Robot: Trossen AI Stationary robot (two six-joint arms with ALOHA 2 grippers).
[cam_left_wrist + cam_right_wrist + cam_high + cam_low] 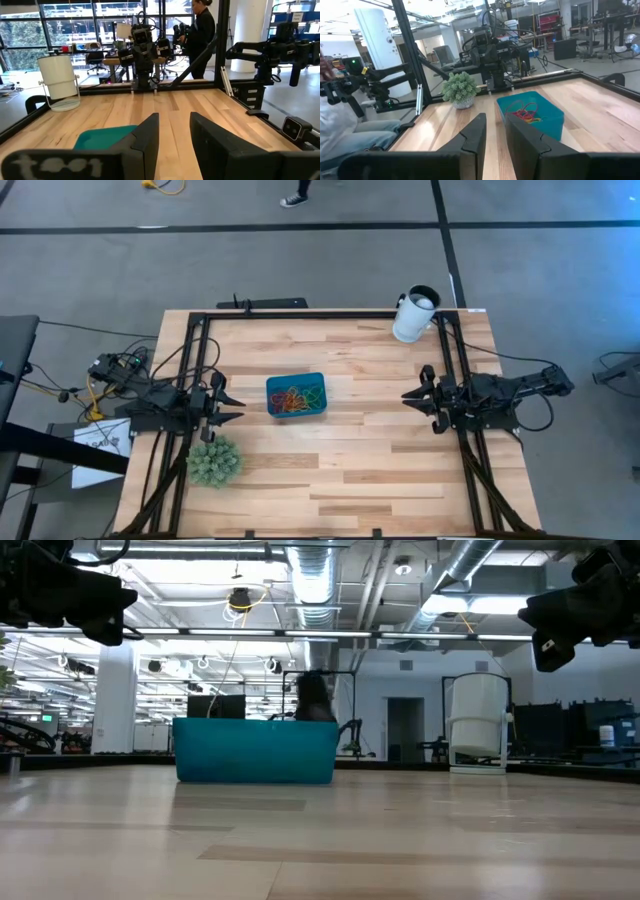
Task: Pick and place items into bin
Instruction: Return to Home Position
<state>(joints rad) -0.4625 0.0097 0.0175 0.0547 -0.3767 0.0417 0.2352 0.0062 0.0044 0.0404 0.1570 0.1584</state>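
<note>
The teal bin (296, 395) rests flat on the wooden table's middle, with several red, yellow, green and orange loops (295, 399) piled inside; it also shows in the right wrist view as the bin (532, 116) with the loops (525, 113). My left gripper (236, 407) hovers level at the table's left edge, open, nothing between its fingers. My right gripper (408, 397) hovers level at the right edge, open and empty too. Both point toward the bin from a distance.
A green spiky ball (213, 461) sits at the near left, close under my left arm. A white cylindrical cup (414, 315) stands at the far right corner. A black frame (300, 313) borders the table. A person stands in the room beyond.
</note>
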